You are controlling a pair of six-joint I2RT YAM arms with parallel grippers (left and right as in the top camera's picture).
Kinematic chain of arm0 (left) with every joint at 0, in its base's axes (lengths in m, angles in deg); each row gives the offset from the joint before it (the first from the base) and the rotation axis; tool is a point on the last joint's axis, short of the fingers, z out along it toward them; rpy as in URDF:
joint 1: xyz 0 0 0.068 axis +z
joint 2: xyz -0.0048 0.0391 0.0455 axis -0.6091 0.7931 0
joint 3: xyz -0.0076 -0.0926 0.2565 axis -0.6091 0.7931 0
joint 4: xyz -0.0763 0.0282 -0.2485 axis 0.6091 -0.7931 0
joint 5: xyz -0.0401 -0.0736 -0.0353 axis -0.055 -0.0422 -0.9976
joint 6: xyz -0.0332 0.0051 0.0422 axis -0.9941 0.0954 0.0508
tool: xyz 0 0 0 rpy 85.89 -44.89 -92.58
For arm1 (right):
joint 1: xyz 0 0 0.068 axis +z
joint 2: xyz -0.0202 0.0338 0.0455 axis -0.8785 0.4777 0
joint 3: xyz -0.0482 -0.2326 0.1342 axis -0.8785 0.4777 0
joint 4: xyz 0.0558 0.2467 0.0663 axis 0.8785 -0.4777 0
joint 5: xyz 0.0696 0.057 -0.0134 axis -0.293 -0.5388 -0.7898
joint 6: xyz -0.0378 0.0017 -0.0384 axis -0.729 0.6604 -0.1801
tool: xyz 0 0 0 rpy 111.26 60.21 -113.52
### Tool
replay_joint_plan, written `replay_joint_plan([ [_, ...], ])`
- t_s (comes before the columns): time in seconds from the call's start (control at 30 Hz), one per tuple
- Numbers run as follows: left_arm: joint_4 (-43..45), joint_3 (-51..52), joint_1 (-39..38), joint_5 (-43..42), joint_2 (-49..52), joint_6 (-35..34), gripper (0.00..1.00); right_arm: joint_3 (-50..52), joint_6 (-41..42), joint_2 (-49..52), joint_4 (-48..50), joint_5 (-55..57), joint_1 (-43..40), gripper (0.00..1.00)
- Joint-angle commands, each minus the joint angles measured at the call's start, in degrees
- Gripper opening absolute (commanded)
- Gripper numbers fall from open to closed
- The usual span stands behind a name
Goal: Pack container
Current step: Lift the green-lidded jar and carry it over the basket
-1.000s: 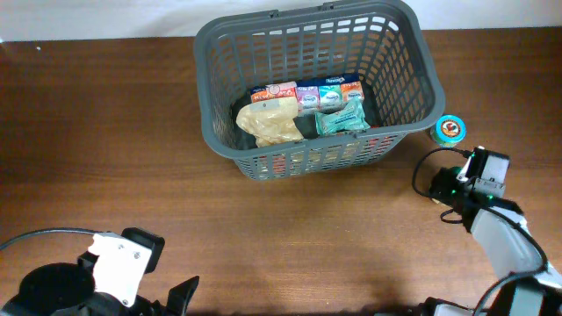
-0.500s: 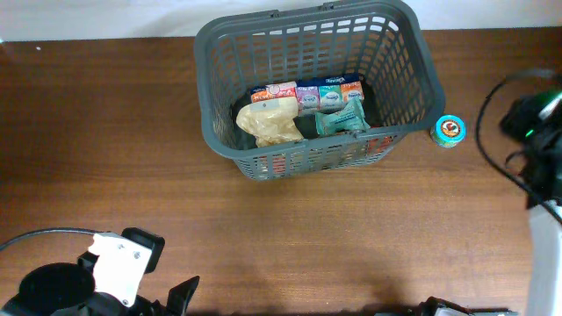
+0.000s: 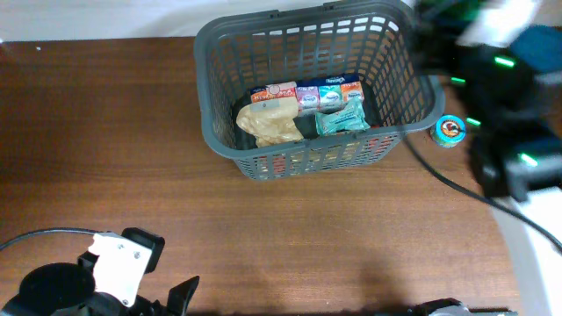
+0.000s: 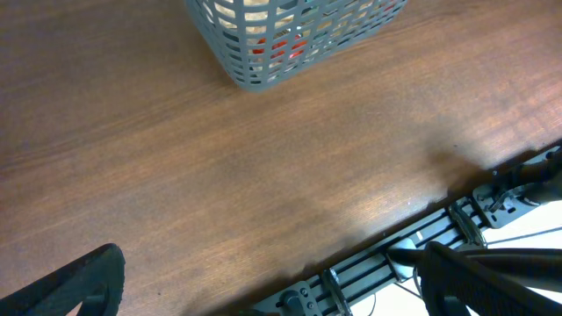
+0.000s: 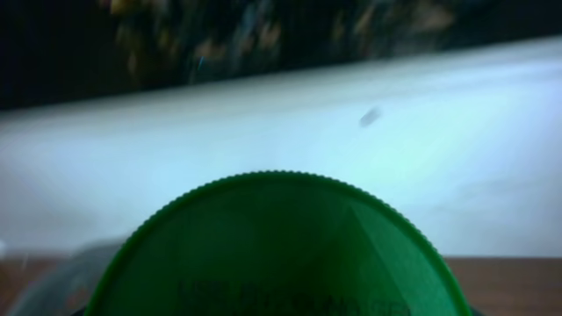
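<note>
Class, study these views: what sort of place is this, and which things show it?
Probably a robot lab bench, not a shop: a cabled left arm and right arm stand at a wooden table, a metal rail runs along its edge, and a basket holds packaged groceries.

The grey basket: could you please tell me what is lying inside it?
Inside the container: a row of small cartons along the back, a yellowish bag and a teal packet in front. A red item shows through the front lattice, mostly hidden.
</note>
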Motion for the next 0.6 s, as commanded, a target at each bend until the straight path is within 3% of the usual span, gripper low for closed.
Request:
replay_joint_plan([
  [0.0,0.0,0.1,-0.1,0.5,-0.1,1.1,0.99,-0.4,-1.3,6.7,1.0,1.7,4.9,0.54],
  [0.3,0.0,0.1,-0.1,0.5,-0.1,1.1,0.99,-1.5,-1.4,20.3,-2.9,0.7,11.8,0.54],
  [0.57,0.0,0.1,-0.1,0.5,-0.1,1.1,0.99,-1.5,-1.3,22.7,-6.0,0.7,11.8,0.55],
])
